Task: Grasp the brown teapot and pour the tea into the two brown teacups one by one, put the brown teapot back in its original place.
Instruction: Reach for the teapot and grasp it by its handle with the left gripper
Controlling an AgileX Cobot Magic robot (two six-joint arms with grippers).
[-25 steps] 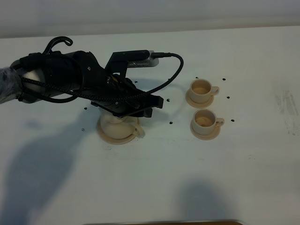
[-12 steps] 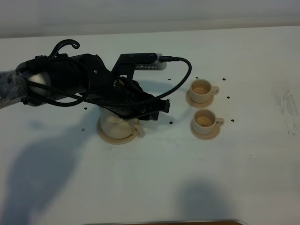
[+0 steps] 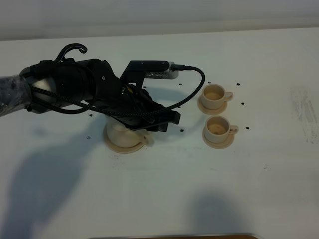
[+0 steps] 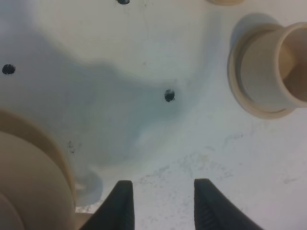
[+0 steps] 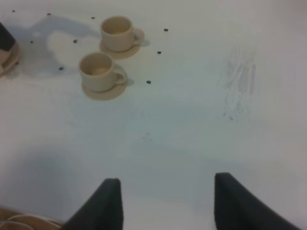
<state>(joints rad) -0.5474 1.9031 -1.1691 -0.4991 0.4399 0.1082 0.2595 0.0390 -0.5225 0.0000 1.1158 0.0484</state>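
Observation:
The brown teapot [image 3: 121,134] stands on its wide saucer plate [image 3: 115,147], mostly hidden under my left arm, its loop handle toward the cups. In the left wrist view the teapot [image 4: 21,184] fills the corner beside the fingers. My left gripper [image 3: 167,123] [image 4: 163,203] is open and empty, just beside the teapot's handle side, over bare table. The two brown teacups [image 3: 215,94] [image 3: 218,128] sit on small saucers further right. The nearer cup [image 4: 266,72] also shows in the left wrist view. My right gripper [image 5: 165,203] is open and empty, far from both cups [image 5: 116,31] [image 5: 98,70].
Small black dots [image 3: 182,130] mark the white table [image 3: 164,189] around the teapot and cups. A grey scuff [image 3: 304,112] lies at the right edge. My left arm's cable [image 3: 192,89] loops toward the far cup.
My left arm has shifted right and a little toward the front, carrying the gripper off the teapot toward the cups. The teapot and cups have not moved.

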